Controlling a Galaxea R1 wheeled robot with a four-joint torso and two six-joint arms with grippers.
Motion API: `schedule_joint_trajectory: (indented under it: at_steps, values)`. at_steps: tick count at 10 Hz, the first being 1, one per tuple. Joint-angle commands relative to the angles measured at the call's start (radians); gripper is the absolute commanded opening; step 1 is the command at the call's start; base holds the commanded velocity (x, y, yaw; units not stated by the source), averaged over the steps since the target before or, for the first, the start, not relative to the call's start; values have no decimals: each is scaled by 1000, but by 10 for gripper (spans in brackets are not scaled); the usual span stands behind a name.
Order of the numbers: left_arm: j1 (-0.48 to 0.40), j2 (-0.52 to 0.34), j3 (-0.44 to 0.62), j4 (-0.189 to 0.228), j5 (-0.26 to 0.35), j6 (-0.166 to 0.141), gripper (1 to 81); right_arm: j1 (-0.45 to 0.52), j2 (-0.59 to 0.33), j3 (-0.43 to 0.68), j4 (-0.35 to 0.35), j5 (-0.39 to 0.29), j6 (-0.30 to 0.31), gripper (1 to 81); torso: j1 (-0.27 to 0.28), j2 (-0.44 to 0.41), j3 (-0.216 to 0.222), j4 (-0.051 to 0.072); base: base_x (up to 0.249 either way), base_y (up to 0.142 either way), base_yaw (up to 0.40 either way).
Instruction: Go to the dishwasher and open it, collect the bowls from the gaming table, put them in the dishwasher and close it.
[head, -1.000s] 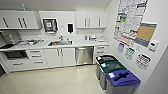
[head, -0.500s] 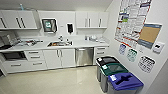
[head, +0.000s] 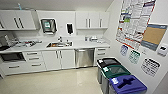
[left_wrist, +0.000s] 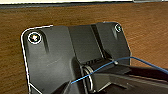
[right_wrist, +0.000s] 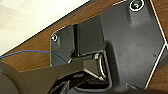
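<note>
- Under the white counter (head: 82, 45), right of the sink (head: 59, 44), sits the dishwasher (head: 84, 57), door closed.
- White cupboard doors on the left and drawers (head: 101, 52) on the right flank it; three bins (head: 119, 78) stand nearer, along the right wall.
- Both grippers: I cannot tell whether the fingers are apart or together, nor how they lie relative to the dishwasher.

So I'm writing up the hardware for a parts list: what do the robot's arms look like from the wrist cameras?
Both wrists carry a wide matte black plate with rounded corners and shiny round fittings at them. A thin blue cable loops across the left one; another blue cable runs by the right plate.
</note>
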Motion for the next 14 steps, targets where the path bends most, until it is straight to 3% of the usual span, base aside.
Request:
schedule_joint_trajectory:
  at_steps: [1, 14]
  values:
    - [-47, -16, 12, -10, 57, 4, 811, 36, -13, 11, -14, -40, -4, 811, 0, 0, 0, 0, 127, 0, 0]
    - [-49, -18, 12, -12, 57, 2, 811, 37, -6, 15, -15, -41, -4, 811, 0, 0, 0, 0, 122, 0, 0]
